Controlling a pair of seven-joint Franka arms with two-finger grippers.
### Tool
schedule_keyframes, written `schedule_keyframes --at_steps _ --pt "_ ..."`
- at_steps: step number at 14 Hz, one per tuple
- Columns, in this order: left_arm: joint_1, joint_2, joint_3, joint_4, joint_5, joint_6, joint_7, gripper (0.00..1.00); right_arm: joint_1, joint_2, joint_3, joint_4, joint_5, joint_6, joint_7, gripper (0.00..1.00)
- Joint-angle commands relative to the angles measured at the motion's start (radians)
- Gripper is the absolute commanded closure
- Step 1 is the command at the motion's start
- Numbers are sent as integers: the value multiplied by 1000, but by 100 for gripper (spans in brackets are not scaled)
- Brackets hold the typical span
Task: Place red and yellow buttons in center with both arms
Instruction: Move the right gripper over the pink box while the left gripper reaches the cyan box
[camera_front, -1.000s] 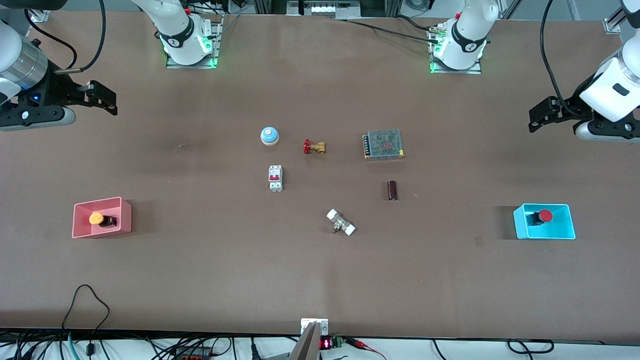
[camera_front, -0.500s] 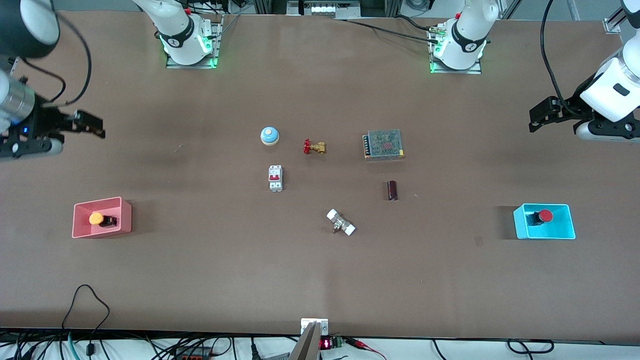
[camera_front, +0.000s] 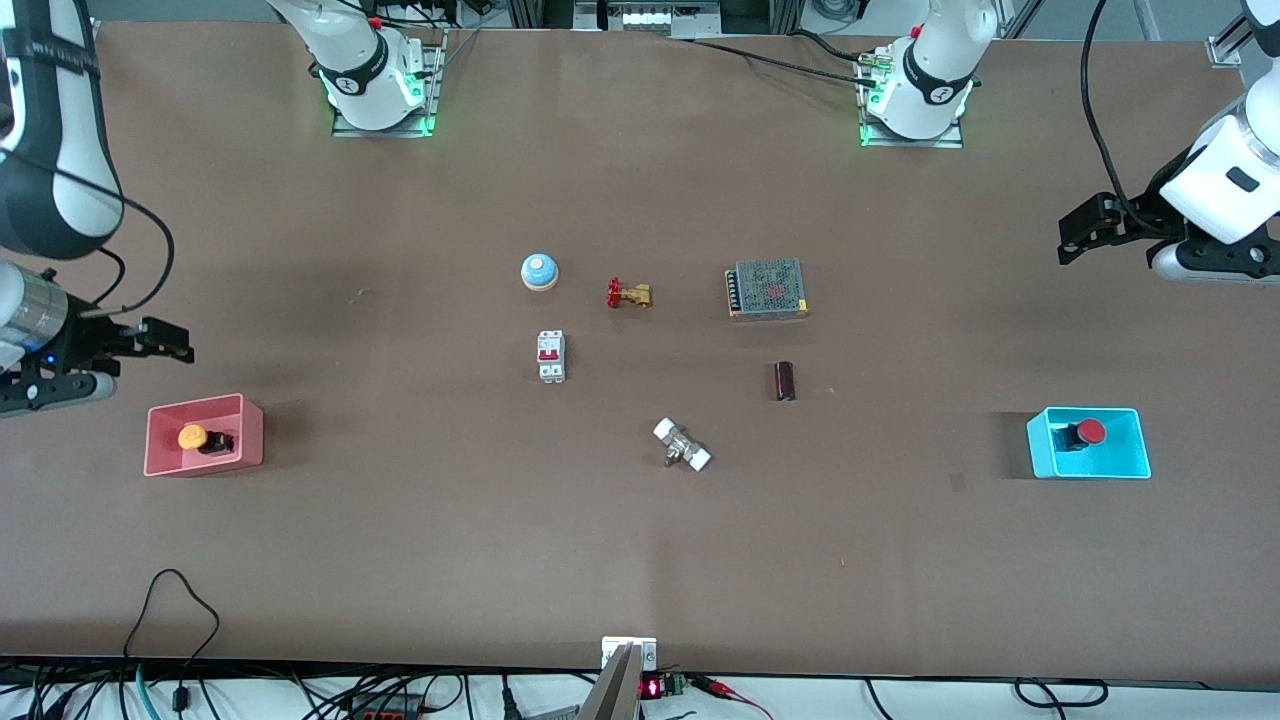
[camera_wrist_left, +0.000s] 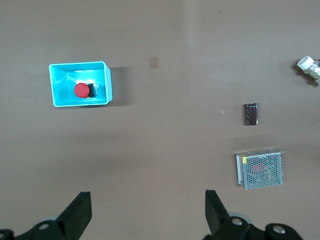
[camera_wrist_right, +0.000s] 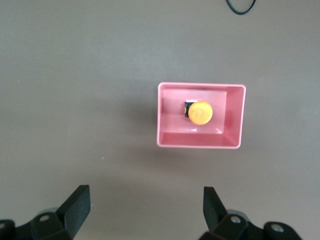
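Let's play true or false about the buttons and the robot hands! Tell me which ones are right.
1. The yellow button sits in a pink box. True.
2. The red button lies on the bare table. False: it sits in a blue box.
3. The right gripper holds the yellow button. False: it is open and empty, above the table near the pink box.
4. The left gripper is open. True.
5. A blue bell stands near the middle of the table. True.

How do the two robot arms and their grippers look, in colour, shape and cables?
Both arms are thick white jointed tubes with black bands and loose black cables. The bases glow green. The left gripper and the right gripper are black with two fingers. A blue light shows near the right wrist.
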Motion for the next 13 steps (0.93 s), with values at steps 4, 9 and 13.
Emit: schedule_keyframes --at_steps 4,9,13 --pt "9 29 6 39 -16 -39 12 0 -68 134 7 28 6 187 -122 0" --pt "54 208 9 191 -8 -89 27 0 -67 191 9 28 2 274 -136 0" --pt "121 326 13 200 91 17 39 0 -74 249 9 28 -21 381 -137 0"
